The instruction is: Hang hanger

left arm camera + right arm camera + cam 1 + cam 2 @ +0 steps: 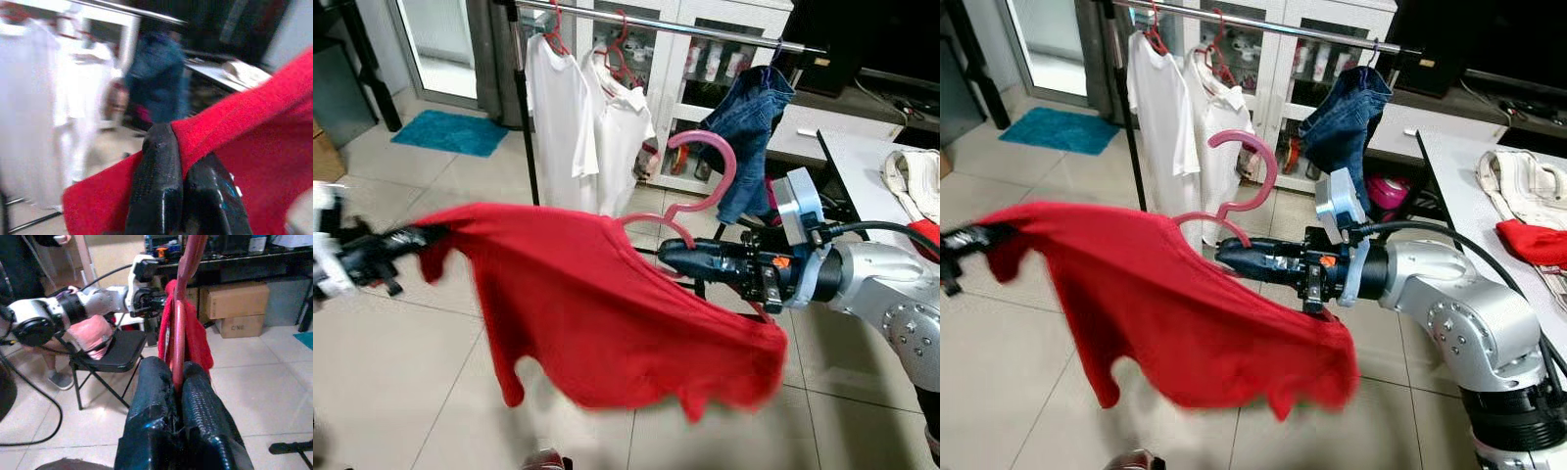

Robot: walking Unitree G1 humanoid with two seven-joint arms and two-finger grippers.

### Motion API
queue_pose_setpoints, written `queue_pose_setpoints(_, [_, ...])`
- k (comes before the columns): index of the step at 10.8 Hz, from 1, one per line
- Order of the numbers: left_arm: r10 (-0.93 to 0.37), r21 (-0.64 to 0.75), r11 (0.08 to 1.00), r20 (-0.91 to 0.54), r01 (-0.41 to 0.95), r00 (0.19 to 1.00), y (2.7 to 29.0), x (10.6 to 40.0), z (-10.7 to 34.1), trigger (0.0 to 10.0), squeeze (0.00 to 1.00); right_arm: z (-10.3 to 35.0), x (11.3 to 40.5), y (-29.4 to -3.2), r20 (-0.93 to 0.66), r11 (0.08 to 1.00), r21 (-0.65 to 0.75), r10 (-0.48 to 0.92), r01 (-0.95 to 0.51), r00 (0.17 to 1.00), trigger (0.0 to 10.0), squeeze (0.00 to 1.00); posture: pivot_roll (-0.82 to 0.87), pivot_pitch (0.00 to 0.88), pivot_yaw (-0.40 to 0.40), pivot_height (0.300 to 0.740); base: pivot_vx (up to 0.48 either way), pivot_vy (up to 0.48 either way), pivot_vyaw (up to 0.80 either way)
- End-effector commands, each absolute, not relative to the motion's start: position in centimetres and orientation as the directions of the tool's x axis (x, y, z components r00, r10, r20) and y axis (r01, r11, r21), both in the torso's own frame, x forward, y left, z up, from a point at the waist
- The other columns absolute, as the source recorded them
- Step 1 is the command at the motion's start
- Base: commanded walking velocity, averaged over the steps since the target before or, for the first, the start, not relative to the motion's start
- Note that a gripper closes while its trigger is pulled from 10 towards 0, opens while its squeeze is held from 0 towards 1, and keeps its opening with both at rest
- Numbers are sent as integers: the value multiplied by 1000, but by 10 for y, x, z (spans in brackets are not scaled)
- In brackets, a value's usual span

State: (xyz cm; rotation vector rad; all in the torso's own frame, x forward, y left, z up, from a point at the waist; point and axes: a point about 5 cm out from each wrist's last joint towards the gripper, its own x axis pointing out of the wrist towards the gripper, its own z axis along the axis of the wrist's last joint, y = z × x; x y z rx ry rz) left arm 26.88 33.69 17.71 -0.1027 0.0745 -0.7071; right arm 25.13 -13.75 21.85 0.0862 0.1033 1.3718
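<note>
Grippers both loaded: our right gripper (1224,257) is clamped on the pink hanger (1252,181), our left gripper (416,237) is pinched on the red shirt (597,313). We hold the shirt spread in the air between the 2 arms, hanger hook up, in front of the clothes rail (685,29). On the rail hang 2 white shirts (587,127) and jeans (749,127) near its right end.

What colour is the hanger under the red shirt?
Pink; the hanger shows best in the left eye view.
</note>
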Motion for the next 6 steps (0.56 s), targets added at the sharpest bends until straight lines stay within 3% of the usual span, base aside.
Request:
queue_pose_setpoints(1, [-581,-136,808,-33,573,813,344,268,171,0,0,220,255,-145,-22,242,108,970,-964,241,10000,0,-22,0,-52,740,0,0,0])
queue_pose_setpoints(3, [-295,-133,951,-126,279,947,363,269,149,0,0,220,256,-146,-20,258,111,966,-960,257,10000,0,-18,0,-59,740,0,0,0])
queue_pose_setpoints(6, [-61,-125,991,-172,39,983,374,272,138,0,0,219,257,-146,-18,263,115,965,-958,262,10000,0,-15,0,-57,740,0,0,0])
